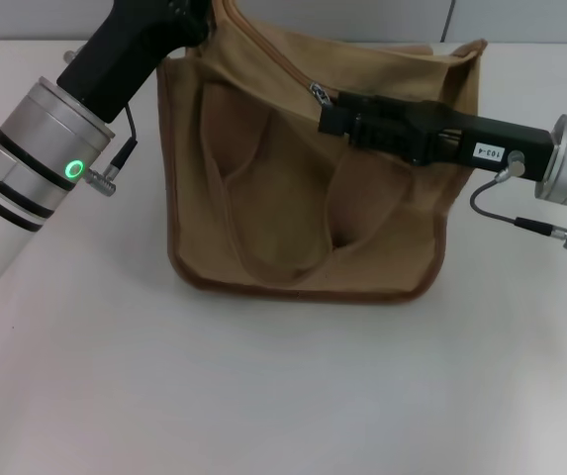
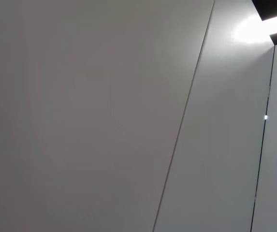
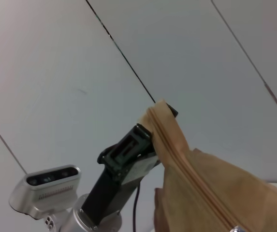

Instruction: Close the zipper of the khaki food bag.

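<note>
The khaki food bag (image 1: pixel 293 218) lies on the white table with its two wide handles flat on its side. Its zipper (image 1: pixel 273 54) runs along the far top edge. My left gripper (image 1: pixel 207 15) is at the bag's far left corner. In the right wrist view, the left gripper (image 3: pixel 156 123) is shut on that raised corner, with the zipper (image 3: pixel 191 174) running down from it. My right gripper (image 1: pixel 327 111) reaches in from the right, its tips part open at the small silver pull tab (image 1: pixel 318 92), about midway along the zipper.
The bag (image 3: pixel 235 193) rests on a white table (image 1: pixel 283 396). A grey panelled wall (image 2: pixel 104 116) stands behind it, and it is all the left wrist view shows. The right arm's cable (image 1: pixel 520 220) hangs beside the bag's right side.
</note>
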